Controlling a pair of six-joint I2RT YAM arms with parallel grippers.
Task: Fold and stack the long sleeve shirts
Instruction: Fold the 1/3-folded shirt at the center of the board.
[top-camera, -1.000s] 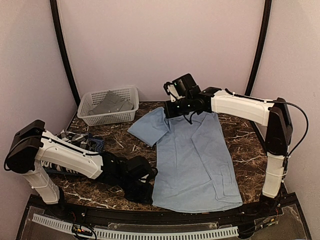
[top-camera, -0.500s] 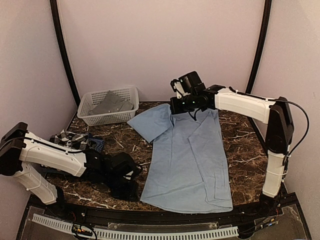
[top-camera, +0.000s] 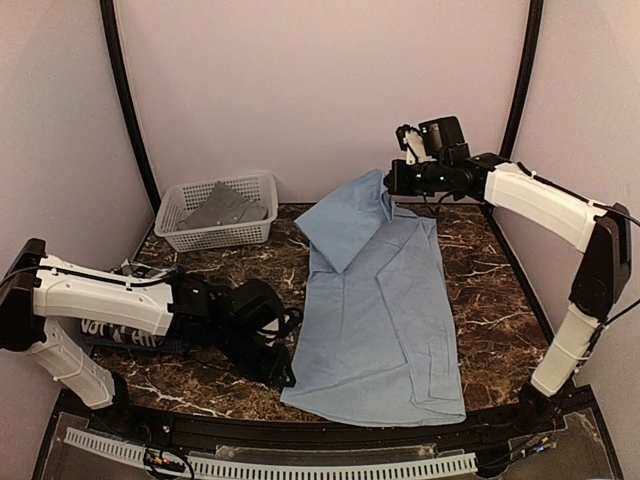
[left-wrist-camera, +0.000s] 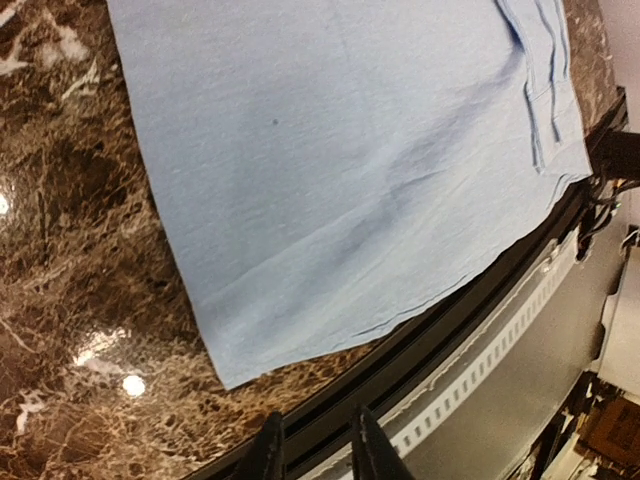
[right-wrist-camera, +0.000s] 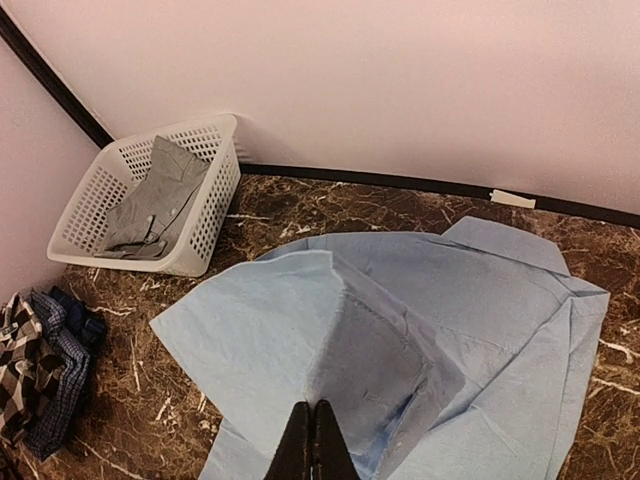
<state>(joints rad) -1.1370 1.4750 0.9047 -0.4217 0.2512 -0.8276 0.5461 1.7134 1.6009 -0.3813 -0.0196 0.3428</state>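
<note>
While our left claw (left-wrist-camera: 315, 448), low and left of centre in the top view, stands slightly parted and empty beside the hem it reached a second ago, the light blue shirt (top-camera: 380, 310) lies along the mid-bench (top-camera: 490, 270). At upper right our right claw (top-camera: 395, 183), pinched tight on the sleeve, has swung it up and rightward. We judge this to be the sleeve fold; next, lay it flat across the body.

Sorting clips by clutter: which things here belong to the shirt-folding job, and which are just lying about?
Job: plain light blue cloth shirt.
Lying about: grey collared shirt; black-and-white checked shirt; dark blue fine-checked shirt; white plastic lattice basket, holding the grey one.
</note>
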